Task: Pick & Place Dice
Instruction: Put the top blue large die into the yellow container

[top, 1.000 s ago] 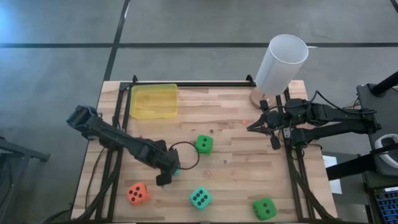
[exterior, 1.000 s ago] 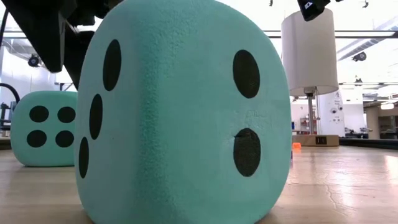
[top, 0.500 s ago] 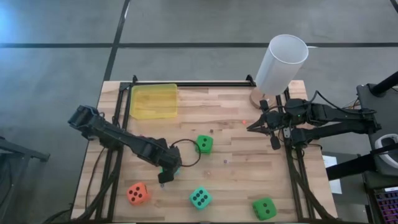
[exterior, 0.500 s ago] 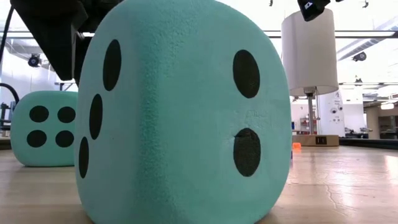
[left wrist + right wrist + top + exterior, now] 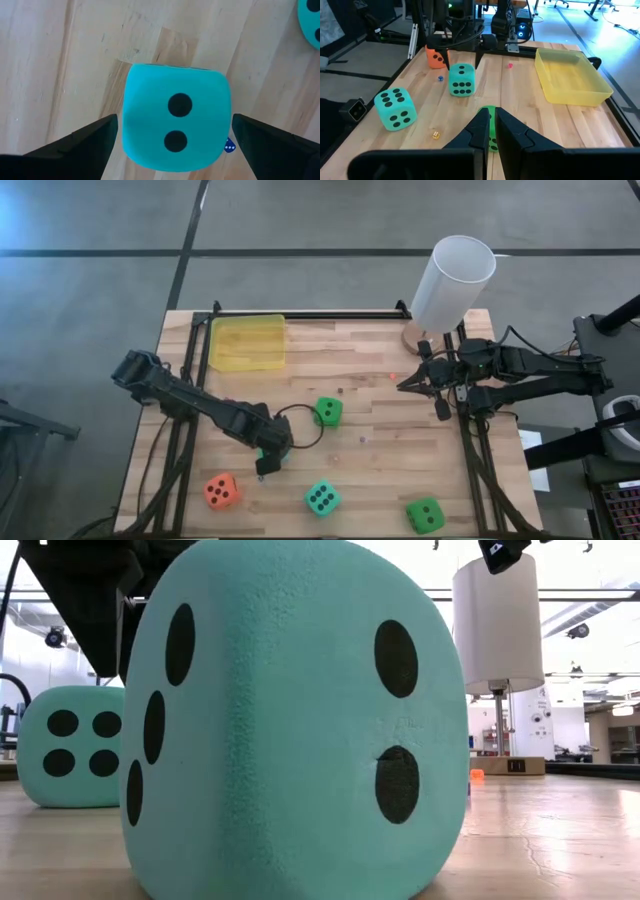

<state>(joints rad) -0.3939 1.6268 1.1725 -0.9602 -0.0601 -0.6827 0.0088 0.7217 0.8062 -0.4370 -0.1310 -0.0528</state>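
My left gripper (image 5: 267, 460) is open and points down over a teal die (image 5: 175, 122) that shows two pips on top. Its two fingers (image 5: 95, 137) stand on either side of the die without touching it. The die rests on the wooden table and also shows in the right wrist view (image 5: 461, 79). A second teal die (image 5: 321, 498), an orange-red die (image 5: 221, 491) and two green dice (image 5: 327, 411) (image 5: 425, 515) rest on the table. My right gripper (image 5: 408, 384) waits shut at the table's right side, above the table.
A translucent yellow tray (image 5: 248, 342) lies at the far left. A tall white cylinder (image 5: 452, 280) on a stand is at the far right. Some tiny dice (image 5: 435, 134) lie scattered on the wood. The second teal die (image 5: 290, 720) fills the low view.
My left gripper has shifted slightly toward the table's right edge and come down a little over the teal die, staying open. The dice have not moved.
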